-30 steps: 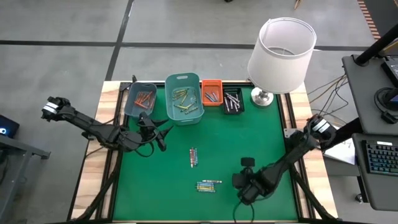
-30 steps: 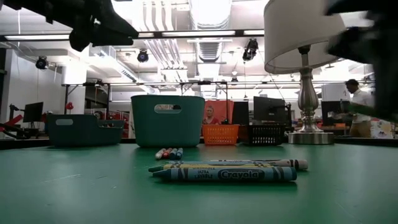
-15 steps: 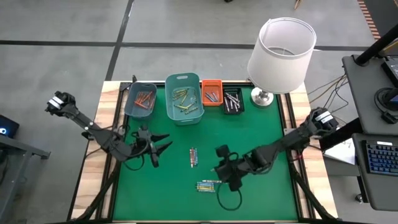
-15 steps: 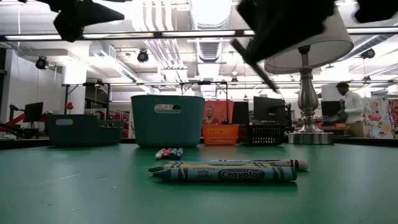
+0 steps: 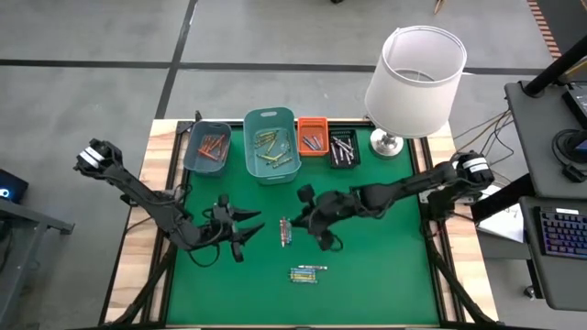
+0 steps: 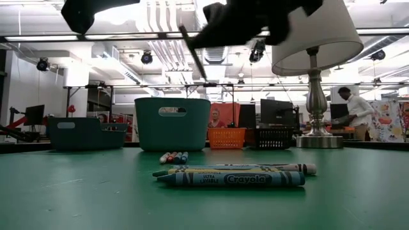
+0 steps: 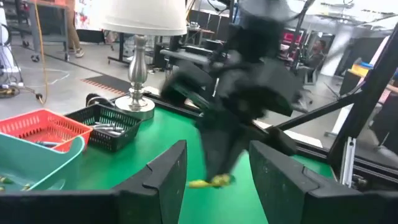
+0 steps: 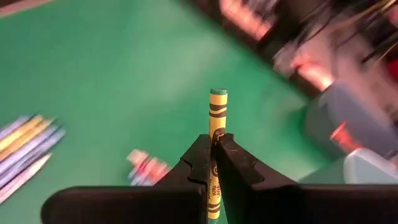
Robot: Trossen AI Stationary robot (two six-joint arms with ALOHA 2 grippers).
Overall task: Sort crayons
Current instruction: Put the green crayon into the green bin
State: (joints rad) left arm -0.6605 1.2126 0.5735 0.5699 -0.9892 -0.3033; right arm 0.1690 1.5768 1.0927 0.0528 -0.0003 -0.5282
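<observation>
A green mat covers the table, with a white-shaded lamp at its far right corner and four bins along the far edge: a grey-blue bin of orange-red crayons, a taller teal bin with yellow-green ones, a small orange basket and a black basket. Beyond the table the low view shows a workshop with ceiling ducts and a person standing at the far right. The right gripper reaches over the middle of the mat, its fingers pressed together on a yellow-green crayon that stands up between them — teal-tipped, with dark wrapper bands. The left gripper hangs above the mat's left half with its fingers spread and nothing between them, pointing toward the right gripper. Between the two grippers a small cluster of crayons lies on the mat. A second loose group lies nearer the front edge — in the low view a blue one lies foremost, its maker's name showing.
</observation>
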